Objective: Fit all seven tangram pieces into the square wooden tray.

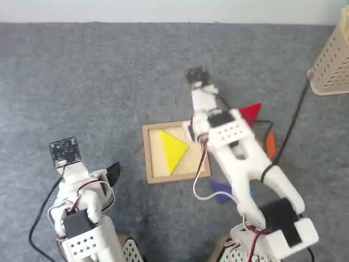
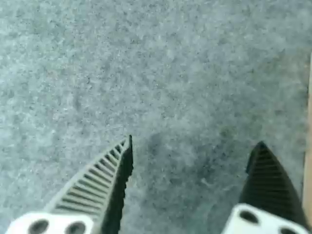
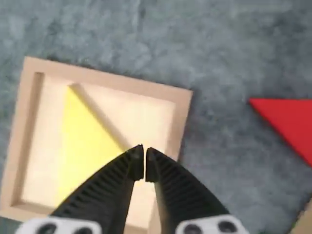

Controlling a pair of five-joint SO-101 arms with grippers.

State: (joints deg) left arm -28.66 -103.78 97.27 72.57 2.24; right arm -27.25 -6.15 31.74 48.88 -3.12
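The square wooden tray point(image 1: 149, 154) lies mid-table with a yellow triangle point(image 1: 173, 150) inside it. My right gripper point(image 1: 192, 132) hangs over the tray's right side. In the right wrist view, my right gripper point(image 3: 145, 157) is shut and empty above the yellow triangle point(image 3: 85, 141) and tray point(image 3: 112, 80). A red triangle point(image 1: 251, 112) lies on the carpet right of the tray, and the red triangle point(image 3: 287, 122) appears again from the wrist. An orange piece point(image 1: 270, 144) and a purple piece point(image 1: 221, 191) lie beside the right arm. My left gripper point(image 2: 195, 146) is open over bare carpet, left of the tray.
A beige slatted basket point(image 1: 332, 60) stands at the far right edge. Grey carpet covers the table. The right arm's cables hang over the tray's near right corner. A strip of the tray's edge point(image 2: 309, 146) borders the left wrist view.
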